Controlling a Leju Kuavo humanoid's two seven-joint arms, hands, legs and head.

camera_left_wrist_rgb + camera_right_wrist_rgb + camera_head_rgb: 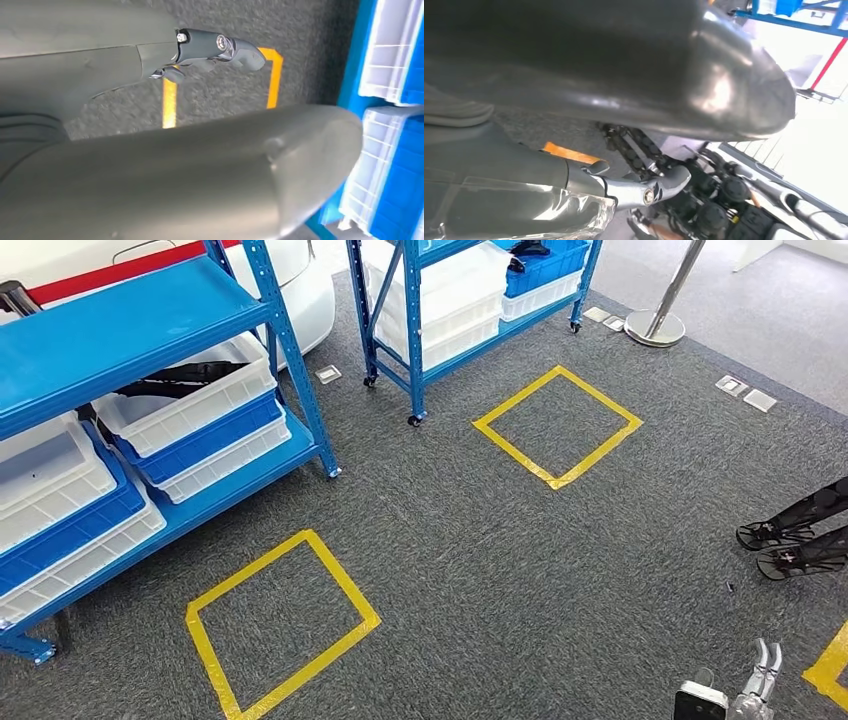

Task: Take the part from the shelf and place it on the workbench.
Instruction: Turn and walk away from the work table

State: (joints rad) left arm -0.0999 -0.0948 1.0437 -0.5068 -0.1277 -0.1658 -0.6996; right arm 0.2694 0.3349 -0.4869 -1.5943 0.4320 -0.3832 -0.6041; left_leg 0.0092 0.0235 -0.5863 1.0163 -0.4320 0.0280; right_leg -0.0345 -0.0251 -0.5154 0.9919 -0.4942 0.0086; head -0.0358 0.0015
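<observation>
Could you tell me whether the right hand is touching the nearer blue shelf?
Apart. The head view shows the right hand low at the right, with open grey carpet between it and the blue shelf.

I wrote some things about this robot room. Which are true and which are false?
1. Two yellow tape squares are on the carpet. True.
2. The shelves are red. False: they are blue.
3. White and blue bins sit on the shelves. True.
4. The left hand holds a part. False: it holds nothing.
5. A silver pole stands on a round base. True.
6. The floor is wood. False: it is grey carpet.
</observation>
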